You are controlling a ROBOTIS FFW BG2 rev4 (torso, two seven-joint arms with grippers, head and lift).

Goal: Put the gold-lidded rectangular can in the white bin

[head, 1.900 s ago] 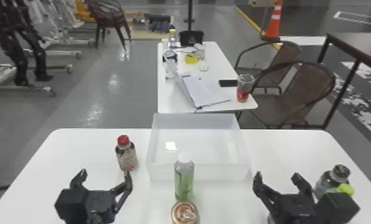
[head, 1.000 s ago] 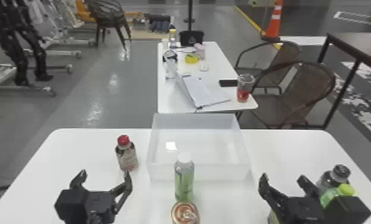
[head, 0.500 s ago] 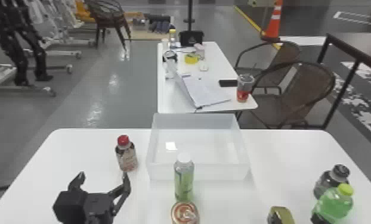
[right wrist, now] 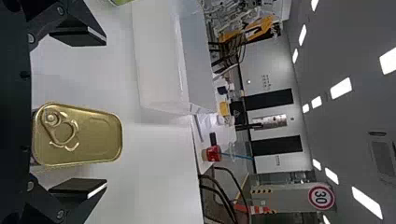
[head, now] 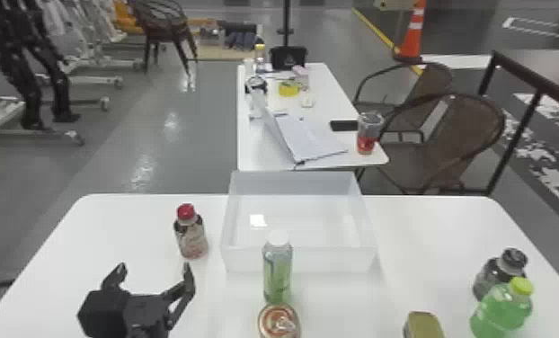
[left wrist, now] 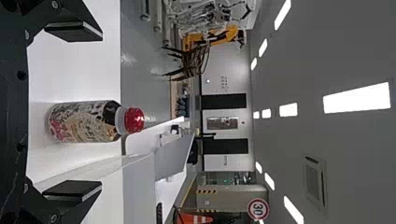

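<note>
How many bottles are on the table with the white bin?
4. A red-capped bottle left of the white bin, a white-capped bottle in front of it, and a dark-capped bottle and green bottle together at the right. Nearer ones could be hidden.

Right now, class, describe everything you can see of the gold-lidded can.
The gold-lidded can is rectangular with rounded corners, metallic-looking; its closed lid carries a ring pull and faces the wrist camera. It sits on the white table, between the open fingers of the right end effector, gaps on both sides.
</note>
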